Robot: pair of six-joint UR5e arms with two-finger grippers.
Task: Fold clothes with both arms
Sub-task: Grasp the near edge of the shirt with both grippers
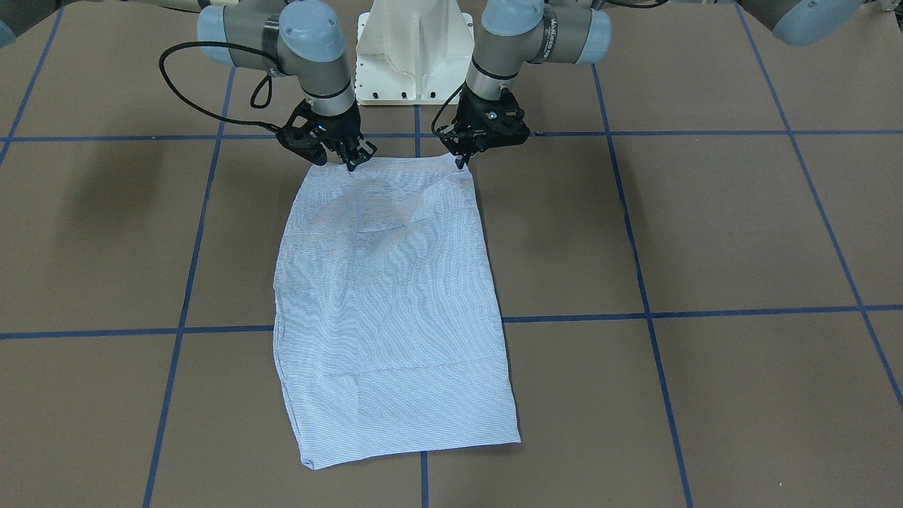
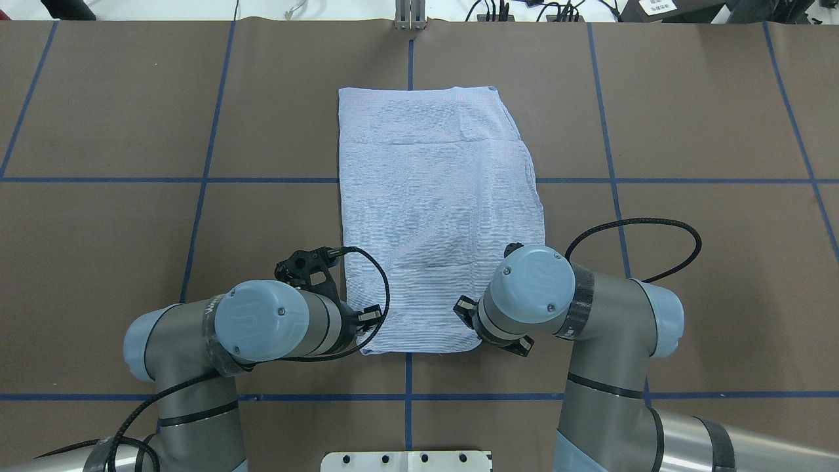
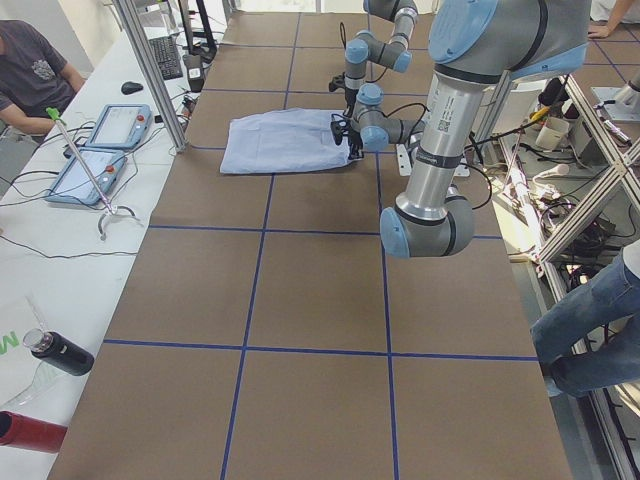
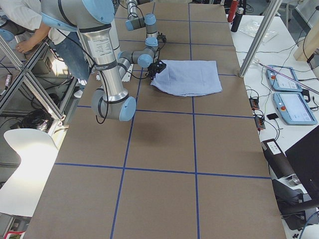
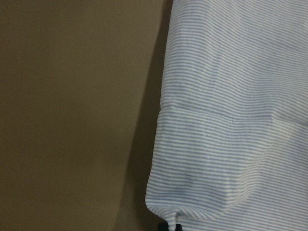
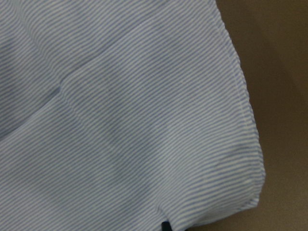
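shirt (image 1: 395,303): striped, folded to a rectangle, lying at the centre of the table (image 1: 705,233), long side running away from the robot | left gripper (image 1: 462,161): pinching its robot-side left corner | right gripper (image 1: 351,165): pinching its robot-side right corner

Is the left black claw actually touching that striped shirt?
Touching. The left wrist view shows the black left gripper pinching a corner of the blue-and-white striped shirt.

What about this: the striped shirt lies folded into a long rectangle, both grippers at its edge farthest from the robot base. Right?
No. The left gripper and right gripper are at the striped shirt's edge nearest the robot base, not farthest; the exterior front-facing view shows it.
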